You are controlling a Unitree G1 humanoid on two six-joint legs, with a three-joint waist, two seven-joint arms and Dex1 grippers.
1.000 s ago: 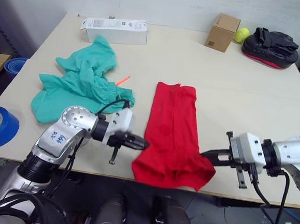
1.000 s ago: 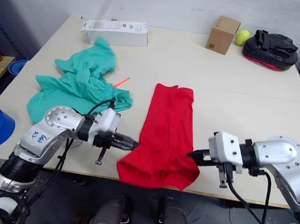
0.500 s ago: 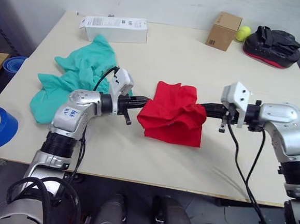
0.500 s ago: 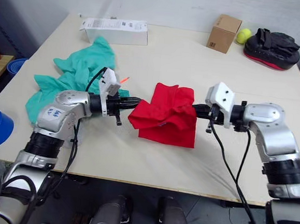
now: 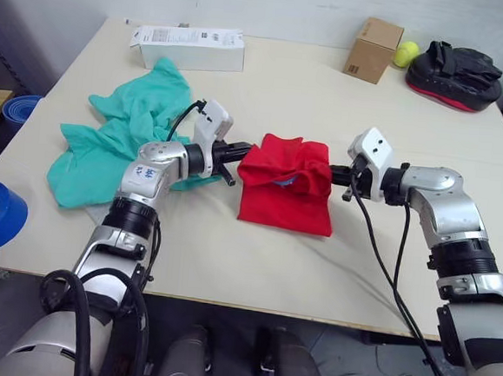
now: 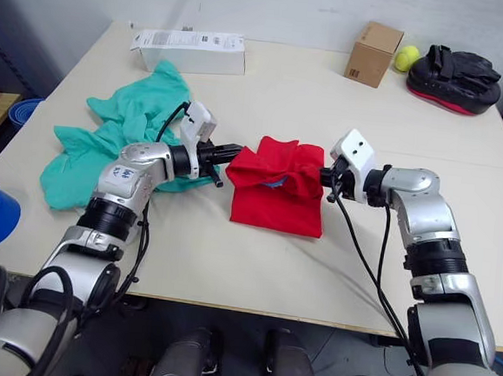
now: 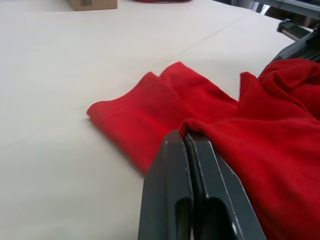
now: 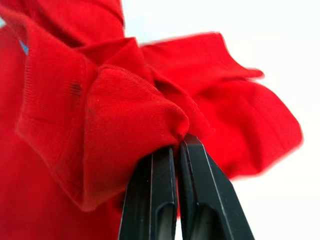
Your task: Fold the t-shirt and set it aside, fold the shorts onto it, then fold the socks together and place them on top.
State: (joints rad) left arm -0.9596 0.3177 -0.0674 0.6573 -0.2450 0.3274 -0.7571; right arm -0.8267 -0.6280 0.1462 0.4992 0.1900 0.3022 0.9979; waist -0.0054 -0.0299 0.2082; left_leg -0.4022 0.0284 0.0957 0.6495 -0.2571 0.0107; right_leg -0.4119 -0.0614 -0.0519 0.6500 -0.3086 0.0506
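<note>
Across the beige table (image 5: 253, 275), your t-shirt (image 5: 284, 191) lay doubled over mid-table. Your left gripper (image 5: 239, 151) was pinched tight on its left corner, your right gripper (image 5: 333, 172) clamped on its right corner. The shorts (image 5: 125, 134) sprawled just left of the t-shirt.

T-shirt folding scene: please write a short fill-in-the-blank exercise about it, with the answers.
1. Both end effectors are shut on the ____ t-shirt.
2. The teal shorts lie on the robot's ____ side of the t-shirt.
3. The left end effector and right end effector grip ____ edges of it.

Answers: red; left; opposite
</note>
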